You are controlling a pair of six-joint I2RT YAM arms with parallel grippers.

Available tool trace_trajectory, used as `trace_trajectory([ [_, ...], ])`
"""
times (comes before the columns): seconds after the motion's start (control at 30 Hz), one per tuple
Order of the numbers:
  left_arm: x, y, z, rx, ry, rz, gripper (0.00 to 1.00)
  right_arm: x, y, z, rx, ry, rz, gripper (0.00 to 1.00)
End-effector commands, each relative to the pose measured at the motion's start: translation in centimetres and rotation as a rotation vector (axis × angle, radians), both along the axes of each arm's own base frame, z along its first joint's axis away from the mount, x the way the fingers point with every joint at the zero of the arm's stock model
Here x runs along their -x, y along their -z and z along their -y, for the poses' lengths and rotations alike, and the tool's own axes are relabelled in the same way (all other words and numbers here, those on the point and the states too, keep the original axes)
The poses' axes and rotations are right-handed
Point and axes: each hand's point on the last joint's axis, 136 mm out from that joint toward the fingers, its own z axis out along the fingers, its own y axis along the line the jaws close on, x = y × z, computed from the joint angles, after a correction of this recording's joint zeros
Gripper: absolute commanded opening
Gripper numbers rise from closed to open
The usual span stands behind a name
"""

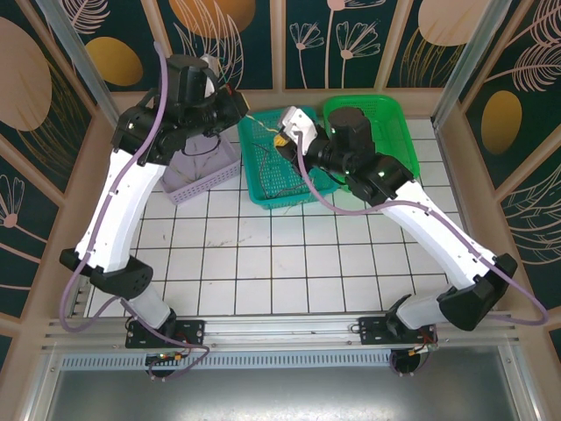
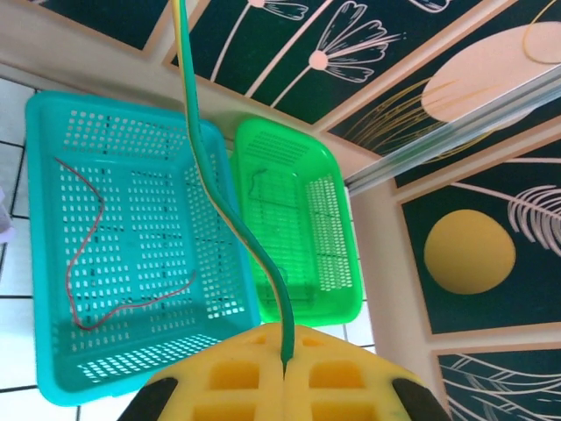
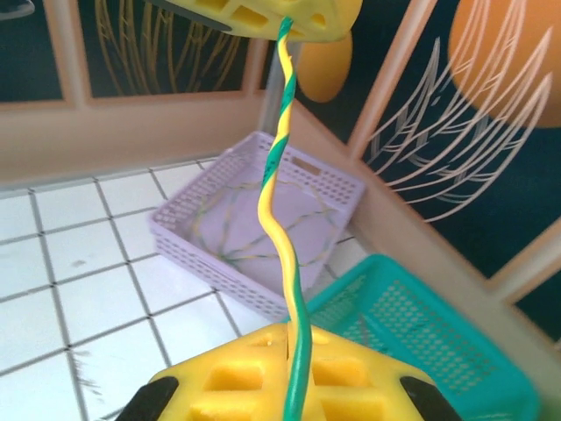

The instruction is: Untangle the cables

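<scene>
The left fingers and the right fingers are both squeezed tight on one green and yellow cable. It hangs in the air between them, over the far part of the bench, near the lilac basket and the teal basket. It looks thin, light and bendy, and maybe a bit slippery. Green and yellow seem to twist round each other, so I think holding close to each end is best. A red-brown wire lies in the teal basket
</scene>
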Motion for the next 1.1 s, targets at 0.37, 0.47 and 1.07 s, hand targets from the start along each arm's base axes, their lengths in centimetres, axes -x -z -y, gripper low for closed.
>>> trace_trajectory([
  [0.37, -0.5, -6.1, -15.0, -0.104, -0.548, 0.240, 0.77, -4.3, 2.5, -0.3, -0.254, 0.217, -0.460, 0.00],
  [0.47, 0.6, -3.7, -12.2, 0.082, -0.433, 0.156, 0.66, -7.1, 1.4, 0.1, -0.388, 0.345, -0.473, 0.00],
  [1.07, 1.9, 14.1, -2.4, 0.860, -0.361, -0.289, 0.75, -15.1, -1.5, -6.6, -0.810, 0.352, -0.501, 0.00],
])
